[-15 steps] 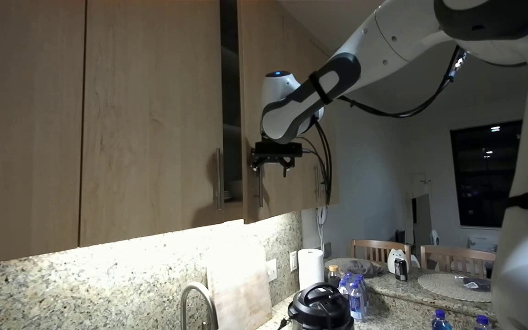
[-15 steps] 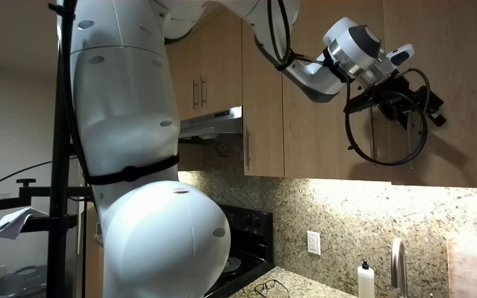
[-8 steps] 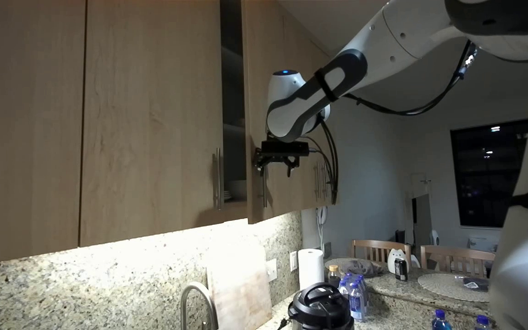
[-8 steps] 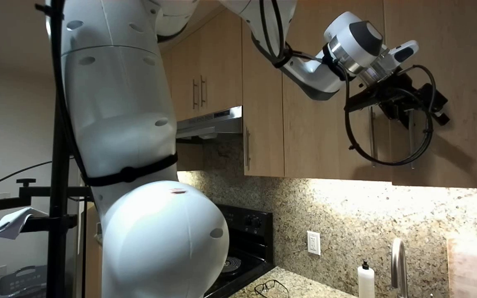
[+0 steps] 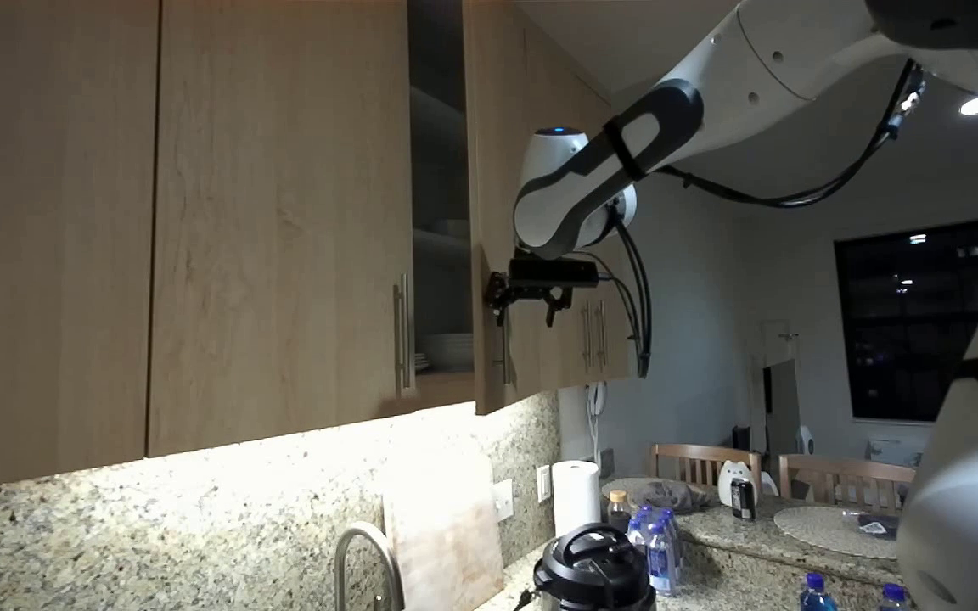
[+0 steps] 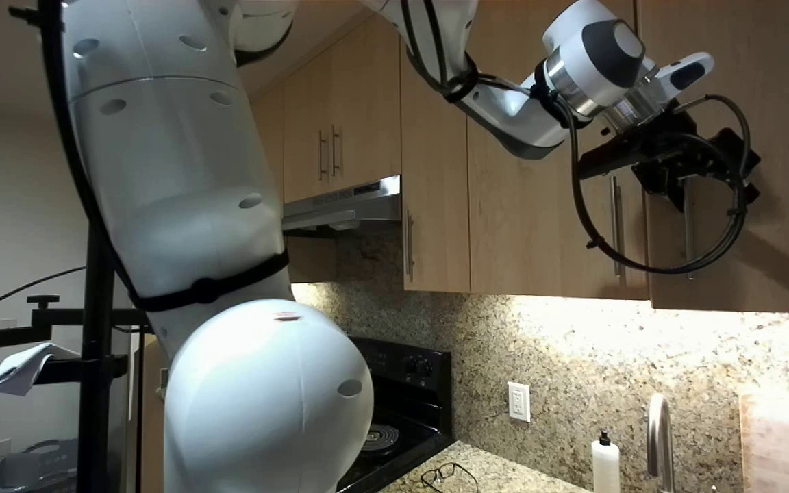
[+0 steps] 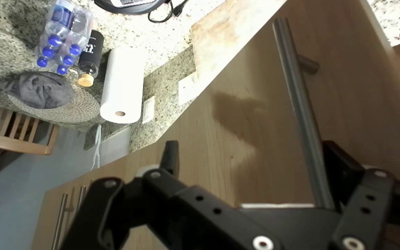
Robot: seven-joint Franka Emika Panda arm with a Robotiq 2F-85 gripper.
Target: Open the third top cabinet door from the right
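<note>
Since the door (image 5: 496, 153) is shown ajar in an exterior view, pulling is judged in hand. In an exterior view, the handle (image 6: 688, 229) is seen upright near the door's edge. In the wrist view, the gripper (image 7: 255, 159) is spread, the handle flanked but unclamped; a wider outward arc seems needed.

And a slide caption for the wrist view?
Open Robotiq gripper straddling the bar handle of the ajar cabinet door, with a paper towel roll below.
</note>
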